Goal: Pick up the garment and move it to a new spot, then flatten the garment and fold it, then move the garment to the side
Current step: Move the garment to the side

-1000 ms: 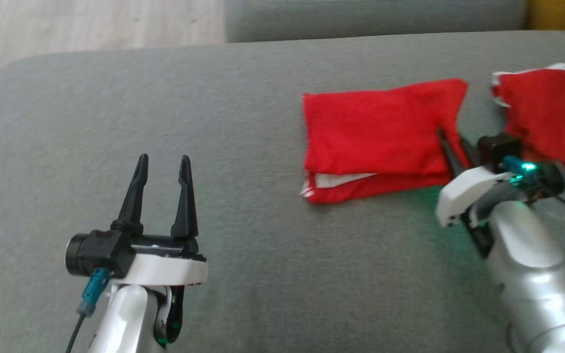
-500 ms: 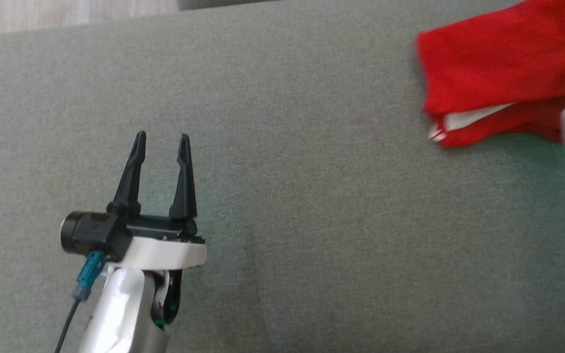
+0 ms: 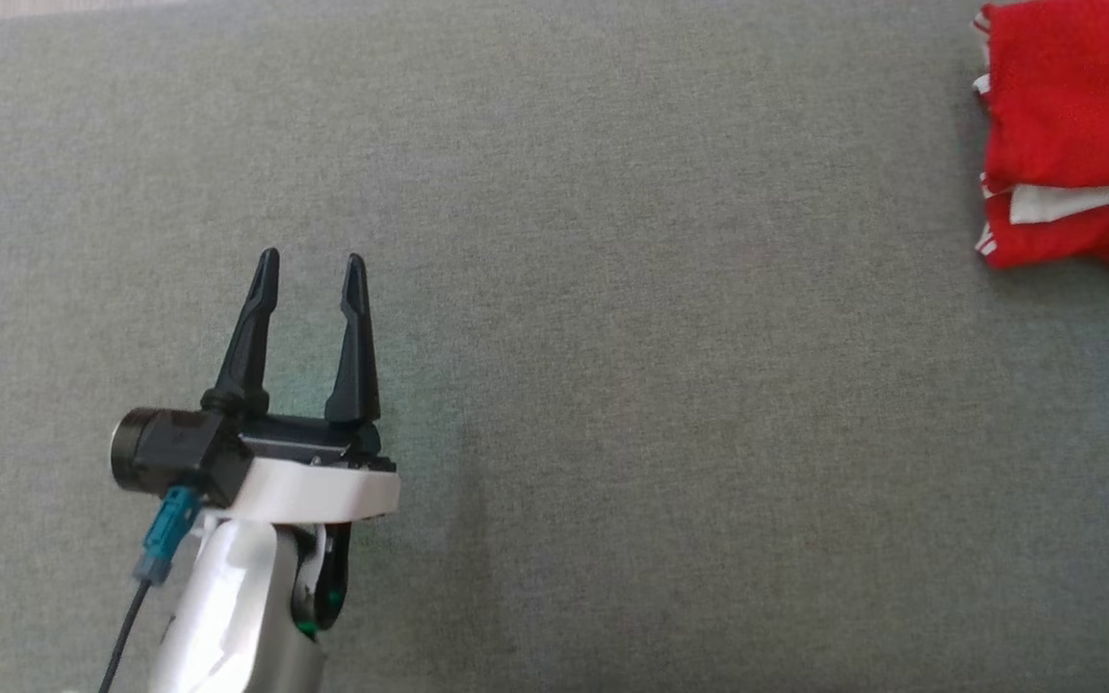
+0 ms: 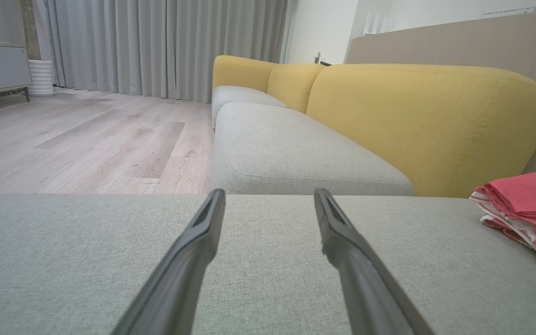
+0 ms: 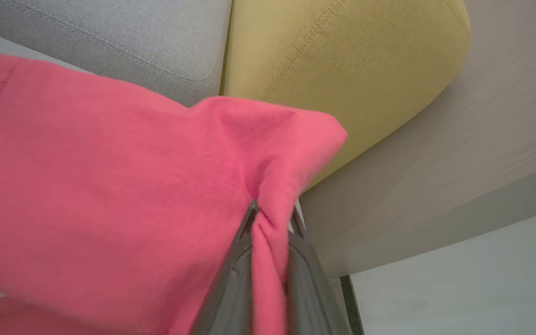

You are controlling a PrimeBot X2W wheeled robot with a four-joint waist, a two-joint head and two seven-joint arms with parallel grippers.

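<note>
Garment [image 3: 1074,115], folded, lies well right of the spread left pincer [image 3: 312,258], one corner pinched in the right pincer [image 5: 273,211], and pulling by that single bunch could drag the fold open.

The head camera looks steeply down on the grey seat [image 3: 670,385], the left wrist camera skims low and level along it toward the far yellow backrest [image 4: 426,116], and the right wrist camera sits tilted, very close against the garment [image 5: 110,186], which all three views share.
</note>
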